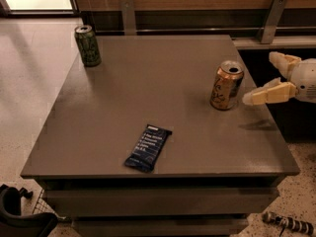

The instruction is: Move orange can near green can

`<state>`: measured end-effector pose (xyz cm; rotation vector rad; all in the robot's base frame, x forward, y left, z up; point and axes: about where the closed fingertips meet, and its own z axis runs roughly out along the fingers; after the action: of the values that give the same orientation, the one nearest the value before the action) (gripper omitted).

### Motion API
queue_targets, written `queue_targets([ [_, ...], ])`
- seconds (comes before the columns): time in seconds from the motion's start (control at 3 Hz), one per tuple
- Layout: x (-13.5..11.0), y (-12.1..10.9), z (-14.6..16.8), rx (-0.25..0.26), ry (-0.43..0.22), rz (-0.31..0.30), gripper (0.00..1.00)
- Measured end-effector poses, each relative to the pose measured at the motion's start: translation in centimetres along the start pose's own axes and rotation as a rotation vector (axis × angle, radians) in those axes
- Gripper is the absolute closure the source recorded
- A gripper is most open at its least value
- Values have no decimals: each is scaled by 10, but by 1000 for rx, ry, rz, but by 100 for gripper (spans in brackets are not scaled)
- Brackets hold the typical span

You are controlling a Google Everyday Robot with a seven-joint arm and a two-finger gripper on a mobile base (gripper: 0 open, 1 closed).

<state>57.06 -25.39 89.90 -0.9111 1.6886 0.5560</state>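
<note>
**Orange can at the table's right edge, open gripper beside it**

I see the orange can [227, 85] standing upright on the grey table [163, 83], out towards 3 o'clock near the right edge. The green can [88, 45] stands upright at the far left corner, about 11 o'clock, so the two are well apart, with most of the tabletop between them. A dark blue snack bar [148, 148] lies flat near the front edge, around 6 o'clock.

The gripper [258, 78] sits at 3 o'clock from the orange can, just off the table's right side. Its fingers [269, 93] are spread wide and hold nothing. The lower one points at the can's side, with its tip right next to it. I cannot tell whether the two touch. The upper finger angles away behind. The can is not between them.

The frame's right edge cuts off the wrist, so I see nothing of the arm. At the bottom left a dark object [15, 216] is cut off. At the bottom right a striped object [289, 223] lies on the floor. I cannot make out what either is.
</note>
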Motion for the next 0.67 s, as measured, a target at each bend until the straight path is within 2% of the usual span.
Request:
queue_targets([
  [0.67,-3,11,21,-32,-68,17,0],
])
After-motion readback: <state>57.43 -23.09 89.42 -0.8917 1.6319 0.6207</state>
